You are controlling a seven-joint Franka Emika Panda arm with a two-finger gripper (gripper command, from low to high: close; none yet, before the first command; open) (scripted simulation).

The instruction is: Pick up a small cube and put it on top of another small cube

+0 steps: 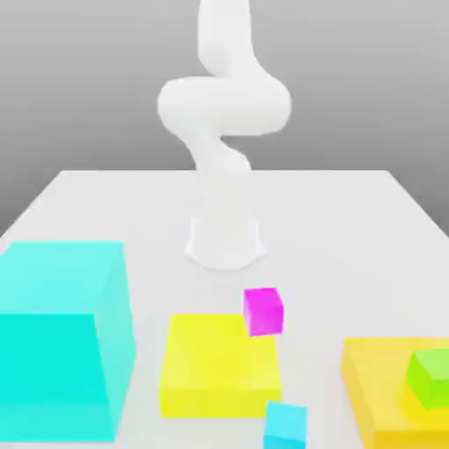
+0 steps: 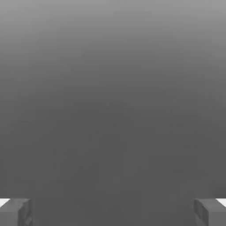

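Grey backdrop and a pale tabletop (image 1: 333, 237) are seen behind and beneath the blocks. At the exterior view's left, a large cyan block (image 1: 48, 368) is placed. Next, a low yellow slab (image 1: 215, 368) is met, with the arm (image 1: 224, 105) raised upright beyond it. By the slab's far right corner a magenta cube (image 1: 263, 312) is seen; whether it is borne by the slab cannot be told. Just beside the near right corner, a small blue cube (image 1: 286, 425) is set. At the exterior view's right, a green cube (image 1: 430, 377) is carried on an orange slab (image 1: 373, 395).

In the hand view, the gripper (image 2: 113, 212) is spread wide, with nothing held. The approach step is judged to be in hand: one small cube must be chosen, and the open gripper must be brought down around it before lifting.
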